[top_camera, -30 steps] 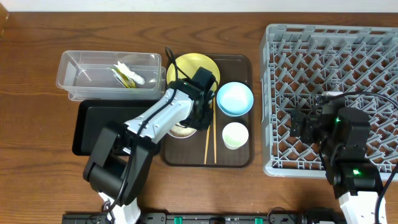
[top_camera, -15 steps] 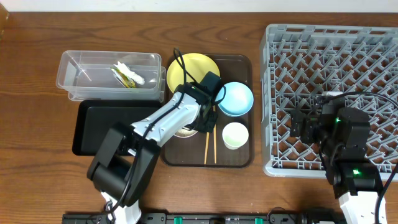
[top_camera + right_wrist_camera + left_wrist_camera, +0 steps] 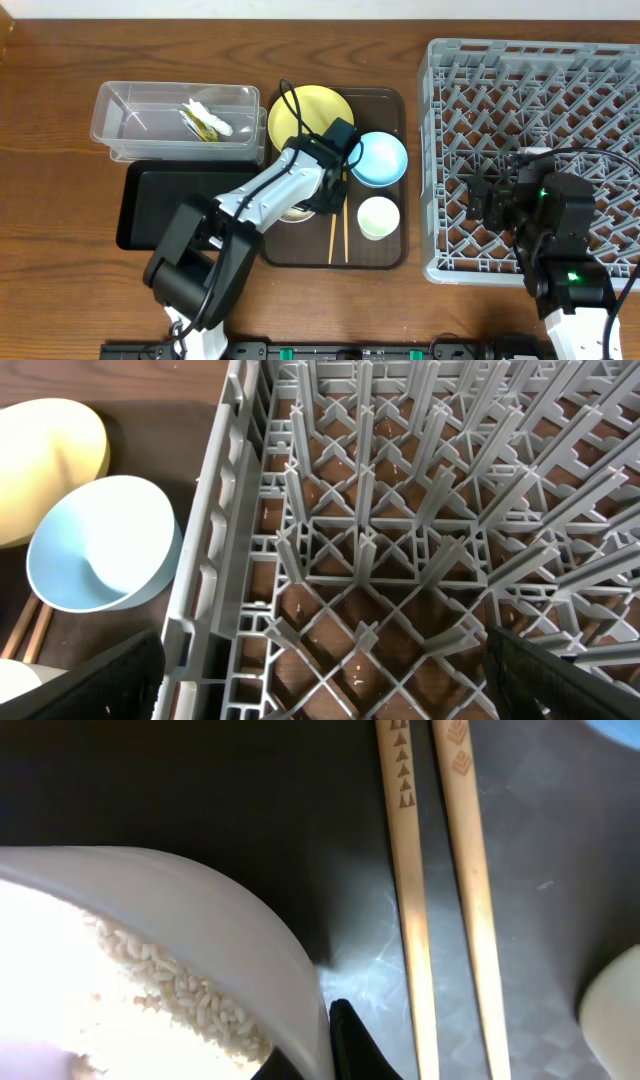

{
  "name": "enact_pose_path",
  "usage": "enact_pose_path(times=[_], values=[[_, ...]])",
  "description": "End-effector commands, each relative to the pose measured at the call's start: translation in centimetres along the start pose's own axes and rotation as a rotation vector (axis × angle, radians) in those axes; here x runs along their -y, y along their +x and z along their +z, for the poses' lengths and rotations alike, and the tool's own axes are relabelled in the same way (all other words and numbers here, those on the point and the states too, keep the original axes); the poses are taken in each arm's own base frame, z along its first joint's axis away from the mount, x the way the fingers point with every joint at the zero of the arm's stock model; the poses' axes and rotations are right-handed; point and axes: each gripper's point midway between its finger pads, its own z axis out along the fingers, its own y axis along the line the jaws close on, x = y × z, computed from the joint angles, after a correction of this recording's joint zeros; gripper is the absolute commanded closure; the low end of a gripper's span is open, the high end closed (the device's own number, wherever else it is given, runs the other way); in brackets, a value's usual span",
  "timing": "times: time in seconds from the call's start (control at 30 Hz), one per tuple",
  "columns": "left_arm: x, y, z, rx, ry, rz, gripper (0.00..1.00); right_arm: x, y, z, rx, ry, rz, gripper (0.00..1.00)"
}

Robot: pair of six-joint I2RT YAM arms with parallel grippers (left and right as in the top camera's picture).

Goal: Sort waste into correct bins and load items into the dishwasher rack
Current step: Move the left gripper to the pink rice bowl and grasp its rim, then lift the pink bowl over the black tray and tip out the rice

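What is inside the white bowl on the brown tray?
White rice grains lie along the inner wall of the white bowl. The rest of the inside is glared out in the wrist view, and the left arm covers it from overhead.

A dark brown wooden table, grain visible, under even light.

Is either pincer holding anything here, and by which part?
Left pincer grips the white bowl by its rim, on the side nearest the chopsticks. Right pincer is open over the rack, holding nothing.
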Motion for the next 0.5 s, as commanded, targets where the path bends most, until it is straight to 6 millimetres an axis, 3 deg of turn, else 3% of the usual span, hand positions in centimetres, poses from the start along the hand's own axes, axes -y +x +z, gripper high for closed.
enact_pose_path(times=[0.0, 0.27, 0.47], values=[[0.3, 0.2, -2.5, 0.037, 0.034, -0.052, 0.94, -0.4, -1.0, -0.4, 0.021, -0.013, 0.003, 0.01], [-0.7, 0.7, -9.2, 0.150, 0.091, -0.072, 0.94, -0.4, -1.0, -0.4, 0.021, -0.012, 0.003, 0.01], [-2.2, 0.5, -11.4, 0.154, 0.287, -0.093, 0.94, -0.4, -1.0, -0.4, 0.021, -0.012, 0.003, 0.01]])
